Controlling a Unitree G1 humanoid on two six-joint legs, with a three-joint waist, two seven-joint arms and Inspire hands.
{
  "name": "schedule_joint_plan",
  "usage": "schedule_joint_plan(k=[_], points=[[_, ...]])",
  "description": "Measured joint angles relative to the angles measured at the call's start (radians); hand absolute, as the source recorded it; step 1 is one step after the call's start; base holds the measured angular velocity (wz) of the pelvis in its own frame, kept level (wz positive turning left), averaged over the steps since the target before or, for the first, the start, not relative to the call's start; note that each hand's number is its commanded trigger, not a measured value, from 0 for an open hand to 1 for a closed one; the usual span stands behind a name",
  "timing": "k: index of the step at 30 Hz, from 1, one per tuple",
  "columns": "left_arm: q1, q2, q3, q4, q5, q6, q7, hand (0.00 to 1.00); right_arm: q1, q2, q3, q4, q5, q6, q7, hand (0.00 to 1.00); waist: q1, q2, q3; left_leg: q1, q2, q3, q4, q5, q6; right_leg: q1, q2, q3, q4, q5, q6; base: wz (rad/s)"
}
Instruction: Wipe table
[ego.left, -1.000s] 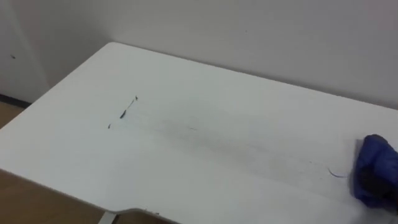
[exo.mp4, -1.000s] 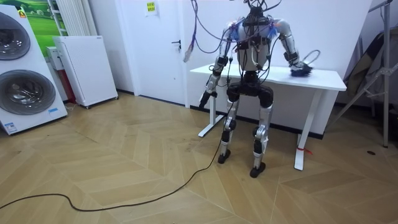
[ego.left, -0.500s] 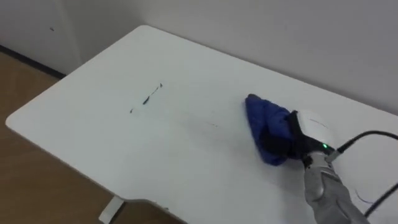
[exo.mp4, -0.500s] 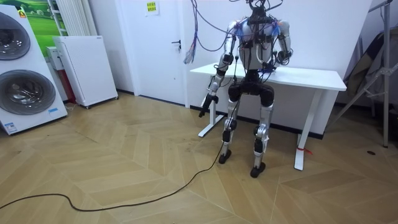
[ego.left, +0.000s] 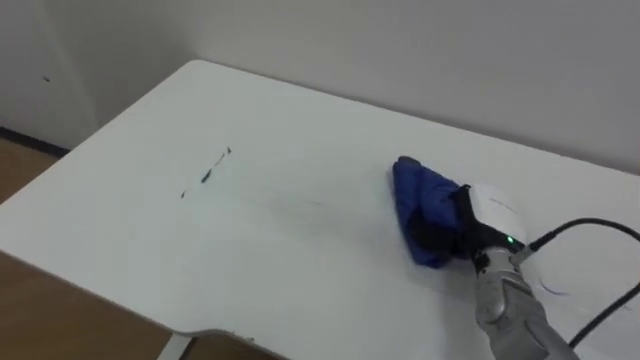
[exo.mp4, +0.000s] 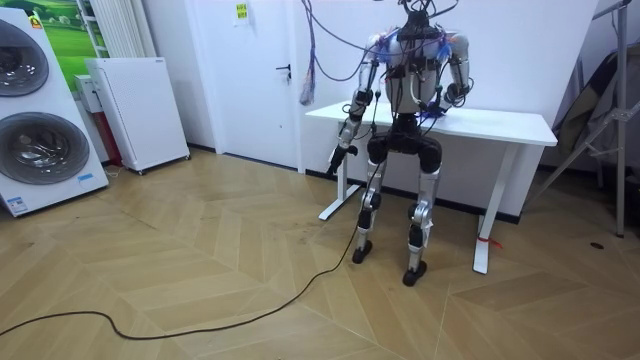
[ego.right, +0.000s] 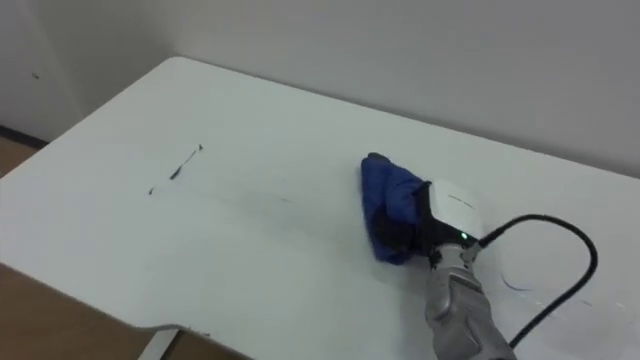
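Note:
A white table (ego.left: 300, 130) stands against a wall, and I stand at its front edge. A bunched blue cloth (ego.left: 418, 200) lies on the tabletop right of the middle. My right hand (ego.left: 490, 215) comes in from the lower right, its dark fingers curled into the cloth's near side and pressing it on the table. Short dark marks (ego.left: 205, 178) show on the table's left part, well to the left of the cloth. A faint thin blue line (ego.left: 550, 290) lies by my right wrist. My left hand (exo.mp4: 340, 155) hangs beside the table's end in the room view.
The table's near edge runs along the bottom left, with wooden floor below it. In the room view a white cabinet (exo.mp4: 140, 110) and stacked washing machines (exo.mp4: 40, 120) stand far to the room view's left. A folded stand (exo.mp4: 600, 100) leans at the room view's right.
Over the second my right hand slid the blue cloth from the table's right side towards the middle. Since half a second ago it has hardly moved; the camera has shifted.

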Motion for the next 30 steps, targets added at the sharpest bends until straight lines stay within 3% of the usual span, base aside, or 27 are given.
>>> schedule_joint_plan(k=[2, 4, 7, 9, 12, 14, 18, 21, 25, 28, 30], points=[[0.01, 0.005, 0.0, 0.0, 0.001, 0.005, 0.0, 0.0, 0.012, -0.002, -0.005, -0.01, -0.005, -0.001, -0.003, 1.0, 0.004, -0.007, 0.0001, 0.001, 0.0, 0.004, -0.001, 0.0, 0.001, -0.008, -0.001, 0.005, 0.002, 0.0, 0.0, -0.08], [0.027, 0.014, 0.0, 0.007, -0.002, 0.005, 0.004, 0.0, 0.024, -0.01, -0.013, 0.001, -0.004, -0.028, -0.02, 1.0, -0.003, -0.013, 0.0021, 0.003, 0.0, 0.004, 0.0, 0.0, 0.001, -0.008, -0.001, 0.001, 0.003, 0.001, -0.001, 0.0], [0.06, 0.023, 0.007, 0.027, -0.002, 0.004, 0.019, 0.0, 0.059, -0.014, -0.027, 0.048, 0.016, -0.103, -0.09, 1.0, -0.03, -0.013, 0.002, 0.003, -0.001, 0.006, 0.006, 0.0, 0.001, 0.002, -0.003, -0.009, -0.001, 0.001, 0.0, 0.18], [0.078, 0.03, 0.033, 0.028, 0.002, -0.009, 0.021, 0.0, 0.138, -0.016, -0.103, 0.063, 0.039, -0.174, -0.161, 1.0, -0.058, -0.011, 0.0009, 0.009, -0.006, 0.009, 0.007, 0.001, 0.004, 0.023, -0.009, -0.025, -0.003, 0.001, 0.0, 0.42], [0.097, 0.035, 0.096, 0.029, 0.01, -0.013, 0.032, 0.0, 0.25, -0.018, -0.211, 0.066, 0.102, -0.239, -0.239, 1.0, -0.098, -0.011, -0.0021, 0.019, -0.009, 0.021, 0.003, 0.0, 0.007, 0.039, -0.014, -0.032, -0.004, -0.003, 0.005, 0.14], [0.096, 0.034, 0.14, 0.03, 0.024, -0.013, 0.036, 0.0, 0.31, -0.024, -0.286, 0.069, 0.127, -0.261, -0.286, 1.0, -0.127, -0.013, -0.003, 0.02, -0.011, 0.023, 0.002, 0.0, 0.007, 0.04, -0.016, -0.028, -0.004, -0.003, 0.006, 0.0], [0.068, 0.027, 0.203, 0.03, 0.075, -0.023, 0.038, 0.0, 0.368, -0.07, -0.395, 0.153, 0.152, -0.297, -0.337, 1.0, -0.167, -0.01, -0.0173, 0.03, -0.008, 0.049, -0.001, -0.003, 0.011, 0.046, -0.019, -0.025, -0.002, -0.003, 0.006, -0.17], [0.047, 0.028, 0.178, 0.026, 0.074, -0.053, 0.038, 0.0, 0.368, -0.095, -0.402, 0.187, 0.16, -0.297, -0.337, 1.0, -0.188, -0.011, -0.0231, 0.037, -0.008, 0.06, 0.006, -0.007, 0.013, 0.051, -0.022, -0.017, -0.001, -0.004, 0.009, -0.13], [0.032, 0.02, 0.142, 0.02, 0.074, -0.058, 0.044, 0.0, 0.368, -0.107, -0.406, 0.191, 0.162, -0.286, -0.317, 1.0, -0.183, -0.01, -0.0235, 0.038, -0.007, 0.066, 0.016, -0.008, 0.014, 0.052, -0.02, 0.004, 0.003, -0.004, 0.01, -0.06], [0.036, 0.016, 0.103, 0.021, 0.052, -0.052, 0.062, 0.0, 0.345, -0.104, -0.386, 0.17, 0.15, -0.238, -0.298, 1.0, -0.174, -0.009, -0.0231, 0.041, -0.003, 0.074, 0.017, -0.008, 0.014, 0.045, -0.019, 0.008, 0.012, -0.004, 0.009, -0.09], [0.035, 0.005, 0.084, 0.03, 0.047, -0.048, 0.062, 0.0, 0.337, -0.099, -0.369, 0.101, 0.107, -0.16, -0.268, 1.0, -0.142, -0.004, -0.02, 0.045, 0.001, 0.08, 0.014, -0.009, 0.013, 0.034, -0.014, 0.031, 0.017, -0.002, 0.006, -0.3]])
